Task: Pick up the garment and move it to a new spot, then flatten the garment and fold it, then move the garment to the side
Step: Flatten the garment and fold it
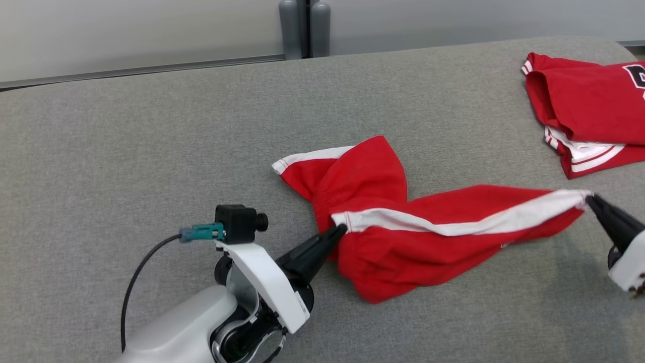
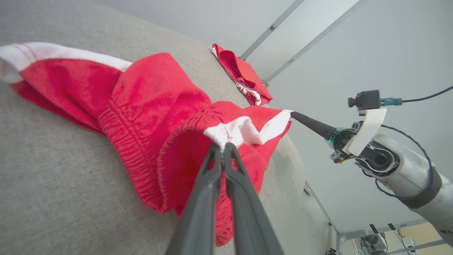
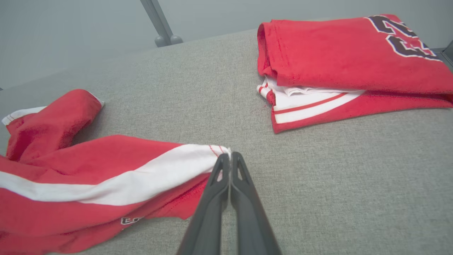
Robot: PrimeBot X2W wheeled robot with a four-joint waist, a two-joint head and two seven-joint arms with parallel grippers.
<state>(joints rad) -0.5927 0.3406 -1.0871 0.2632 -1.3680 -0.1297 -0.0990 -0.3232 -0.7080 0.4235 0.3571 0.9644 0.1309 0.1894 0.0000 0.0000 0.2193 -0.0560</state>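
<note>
Red, white-banded garment point(image 1: 383, 252); grey table point(image 1: 151, 126)

The garment point(image 1: 403, 237) lies on the middle of the table point(image 1: 151, 141), with the left gripper point(image 1: 342, 229) at its left end and the right gripper point(image 1: 589, 199) at its right. A folded jersey point(image 1: 589, 111) lies behind it at the far right, apart.

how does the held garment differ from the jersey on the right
The garment lies crumpled, the jersey folded. The left gripper and right gripper pinch the garment's ends; the jersey is untouched. The jersey bears black numbers, the garment a white stripe. Both are red with white trim.
</note>
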